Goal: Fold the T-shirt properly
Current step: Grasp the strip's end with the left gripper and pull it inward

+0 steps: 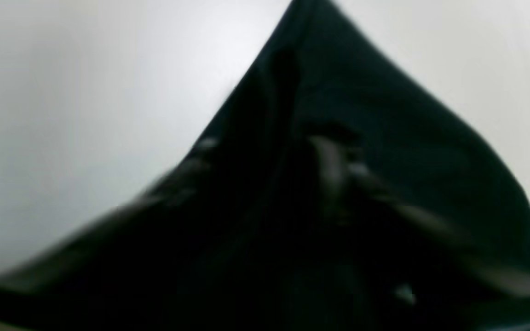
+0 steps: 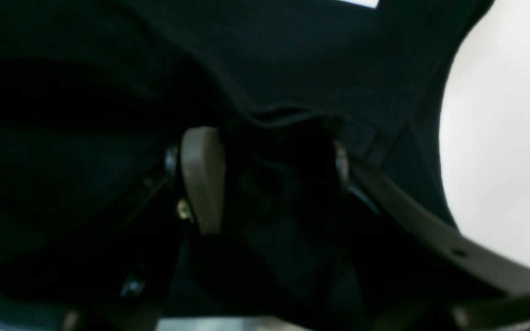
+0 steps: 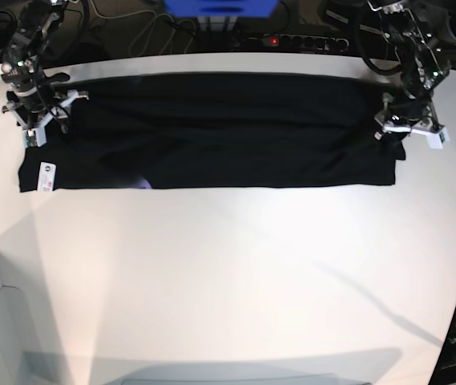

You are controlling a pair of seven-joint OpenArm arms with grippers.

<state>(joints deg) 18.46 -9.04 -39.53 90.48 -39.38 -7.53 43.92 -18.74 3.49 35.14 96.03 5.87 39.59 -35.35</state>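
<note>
Base view, T-shirt (image 3: 211, 132) flat (folded band), both tools on ends

A white table (image 3: 228, 265) fills most of the base view, its surface bright and bare across the lower half. Along the top edge, behind the table, a black power strip (image 3: 296, 41) with a small red light lies near top centre. A blue box (image 3: 219, 8) sits just left of it. Dark cables (image 3: 143, 32) trail across the upper left.
</note>
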